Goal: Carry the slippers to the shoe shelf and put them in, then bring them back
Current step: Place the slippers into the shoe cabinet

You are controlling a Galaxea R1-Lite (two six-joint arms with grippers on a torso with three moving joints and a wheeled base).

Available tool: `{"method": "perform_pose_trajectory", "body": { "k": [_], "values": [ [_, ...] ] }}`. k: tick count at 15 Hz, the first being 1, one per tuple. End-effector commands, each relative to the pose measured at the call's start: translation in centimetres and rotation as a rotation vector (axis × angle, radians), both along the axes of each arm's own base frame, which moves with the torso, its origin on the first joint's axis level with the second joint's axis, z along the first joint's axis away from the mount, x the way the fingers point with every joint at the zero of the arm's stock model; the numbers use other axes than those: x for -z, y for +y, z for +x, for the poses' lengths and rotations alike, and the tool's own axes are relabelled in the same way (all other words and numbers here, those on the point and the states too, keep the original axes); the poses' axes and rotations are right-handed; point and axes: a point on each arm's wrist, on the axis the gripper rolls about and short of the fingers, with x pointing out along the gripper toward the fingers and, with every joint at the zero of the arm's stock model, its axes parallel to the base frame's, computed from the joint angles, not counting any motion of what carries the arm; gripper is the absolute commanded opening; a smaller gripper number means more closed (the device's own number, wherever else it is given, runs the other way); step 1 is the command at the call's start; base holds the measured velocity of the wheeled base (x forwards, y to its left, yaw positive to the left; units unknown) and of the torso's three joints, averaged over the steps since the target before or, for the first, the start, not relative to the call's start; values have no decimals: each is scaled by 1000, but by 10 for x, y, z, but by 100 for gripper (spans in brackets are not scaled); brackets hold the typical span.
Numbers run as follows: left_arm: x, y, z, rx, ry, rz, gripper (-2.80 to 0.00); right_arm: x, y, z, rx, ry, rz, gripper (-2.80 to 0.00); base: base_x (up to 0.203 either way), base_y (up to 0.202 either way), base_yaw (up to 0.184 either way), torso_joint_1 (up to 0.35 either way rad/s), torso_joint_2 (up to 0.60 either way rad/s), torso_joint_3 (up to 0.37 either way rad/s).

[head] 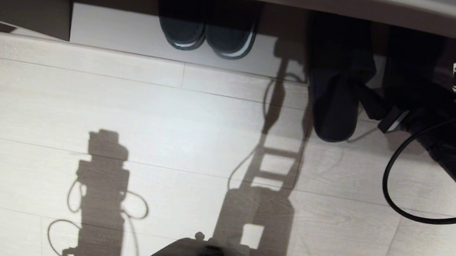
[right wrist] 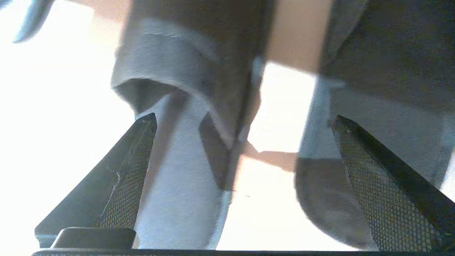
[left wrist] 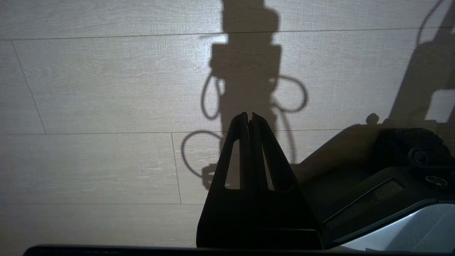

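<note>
The slippers (head: 335, 104) lie on the floor (head: 188, 140) half inside the shoe shelf (head: 343, 31). The right hand (right wrist: 241, 167) is spread wide around their heels, gripping nothing, so the carry back is still ahead. The left hand (left wrist: 249, 115) hangs pressed together over the floor.

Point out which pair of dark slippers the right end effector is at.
The flat dark grey fabric slippers at the right, heels jutting onto the floor; the open right end effector straddles them. The white-edged pair sits apart, leftward.

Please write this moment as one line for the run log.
right pincer: open, at the slippers by the shoe shelf | left pincer: shut, idle over floor
</note>
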Motion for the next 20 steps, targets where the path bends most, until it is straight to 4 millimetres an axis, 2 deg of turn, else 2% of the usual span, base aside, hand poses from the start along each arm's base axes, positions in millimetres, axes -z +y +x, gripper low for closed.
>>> {"method": "perform_pose_trajectory", "body": {
  "k": [1, 3, 4, 9, 13, 20],
  "values": [
    [0, 0, 0, 1, 0, 2, -280, -1, 5, -6, -25, -6, 3, 0, 0, 0, 0, 0, 0, 0],
    [0, 0, 0, 1, 0, 2, -280, -5, 12, -12, -52, -24, 11, 0, 0, 0, 0, 0, 0, 0],
    [0, 0, 0, 1, 0, 3, -280, -6, 16, -13, -64, -26, 14, -280, 0, 0, 0, 0, 0, 0],
    [0, 0, 0, 1, -1, 3, -280, 5, 39, -19, -116, 22, 10, -280, 0, 0, 0, 0, 0, 0],
    [0, 0, 0, 1, 0, 3, -280, 23, 55, -2, -69, 75, -5, -280, 0, 0, 0, 0, 0, 0],
    [0, 0, 0, 1, -1, 3, -280, 1, 69, 37, 22, -76, 87, -280, 0, 0, 0, 0, 0, 0]
  ]
}}
